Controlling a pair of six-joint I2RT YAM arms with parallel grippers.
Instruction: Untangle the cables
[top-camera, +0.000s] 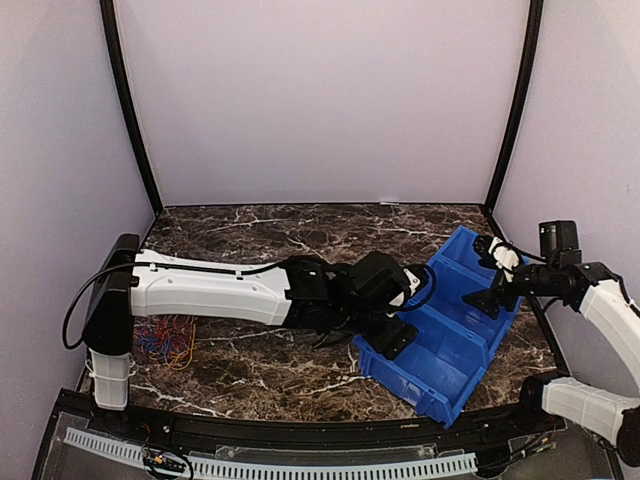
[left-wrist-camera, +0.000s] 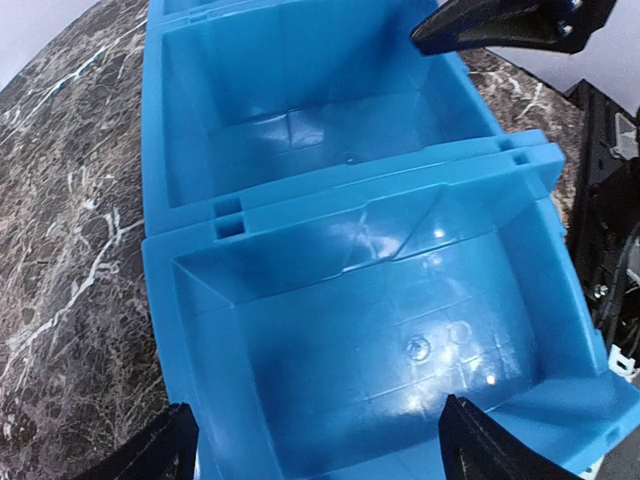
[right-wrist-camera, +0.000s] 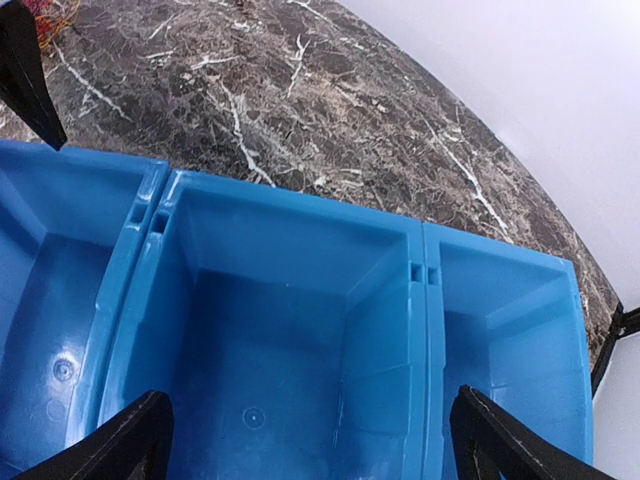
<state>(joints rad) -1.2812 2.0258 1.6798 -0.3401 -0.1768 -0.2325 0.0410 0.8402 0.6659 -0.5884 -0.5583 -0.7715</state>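
Multicoloured cables (top-camera: 165, 340): one loose tangle with no clear long axis, lying at the near left corner of the tabletop, beside the left arm's base. Blue bin (top-camera: 440, 398): placed toward the near right corner. Left gripper (left-wrist-camera: 320, 460): fingers spread, nothing held, poised over the bin, well apart from the tangle. Right gripper (right-wrist-camera: 310, 445): likewise spread over the bin, farther off. The left arm is judged nearer; a reach back leftward is called for.

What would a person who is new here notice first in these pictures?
The bright blue bin on the right of the table stands out, with the left end effector and right end effector open above its empty compartments. Coloured cables lie tangled far left, untouched.
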